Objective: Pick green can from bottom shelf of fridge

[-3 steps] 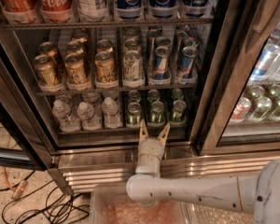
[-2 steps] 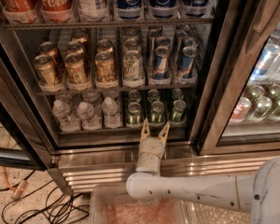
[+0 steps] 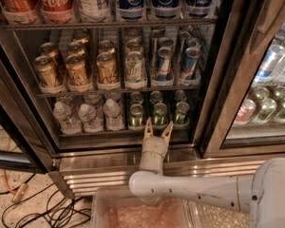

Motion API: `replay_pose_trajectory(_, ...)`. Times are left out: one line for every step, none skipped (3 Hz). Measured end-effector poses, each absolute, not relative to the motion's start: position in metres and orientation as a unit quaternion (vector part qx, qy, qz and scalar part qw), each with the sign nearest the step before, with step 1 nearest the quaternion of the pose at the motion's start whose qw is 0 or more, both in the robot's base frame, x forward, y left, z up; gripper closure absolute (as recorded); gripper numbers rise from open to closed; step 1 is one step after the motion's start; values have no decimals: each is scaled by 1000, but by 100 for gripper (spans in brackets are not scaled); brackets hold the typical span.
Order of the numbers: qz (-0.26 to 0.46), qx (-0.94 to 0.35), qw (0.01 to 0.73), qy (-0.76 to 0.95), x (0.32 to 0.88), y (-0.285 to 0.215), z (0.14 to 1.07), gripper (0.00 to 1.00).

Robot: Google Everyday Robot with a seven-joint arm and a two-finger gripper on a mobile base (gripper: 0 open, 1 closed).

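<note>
Green cans on the lowest rack, gripper posed just in front of them.

Camera view: we record a dark-framed glass-door fridge (image 3: 213,80) whose dark wire bottom shelf (image 3: 95,133) holds clear plastic water bottles (image 3: 88,115) at the left and small green cans at the right. The small green can with silver top (image 3: 159,114), middle of the front three, stands upright at the shelf's front edge. Our white two-finger gripper with yellowish tips (image 3: 157,129) is raised just before this can, its fingers (image 3: 148,125) spread apart and holding nothing, the gap in line with the can. We cannot tell whether the tips touch the shelf edge. The white arm (image 3: 194,189) runs in from the lower right, across the ribbed steel base panel (image 3: 85,177). One rack up stand gold-brown cans (image 3: 78,70), a taller white-and-green can (image 3: 134,68) and blue cans (image 3: 164,63).
</note>
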State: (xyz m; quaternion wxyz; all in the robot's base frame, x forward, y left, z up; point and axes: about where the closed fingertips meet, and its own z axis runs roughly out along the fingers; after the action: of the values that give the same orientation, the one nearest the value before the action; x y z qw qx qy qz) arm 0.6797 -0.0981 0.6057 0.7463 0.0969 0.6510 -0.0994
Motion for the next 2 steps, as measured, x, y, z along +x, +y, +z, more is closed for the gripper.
replay_pose_trajectory(-101,96,749,648,691,-98,603,36)
replay_pose_trajectory(-100,93,753,643,701,-96,603,36)
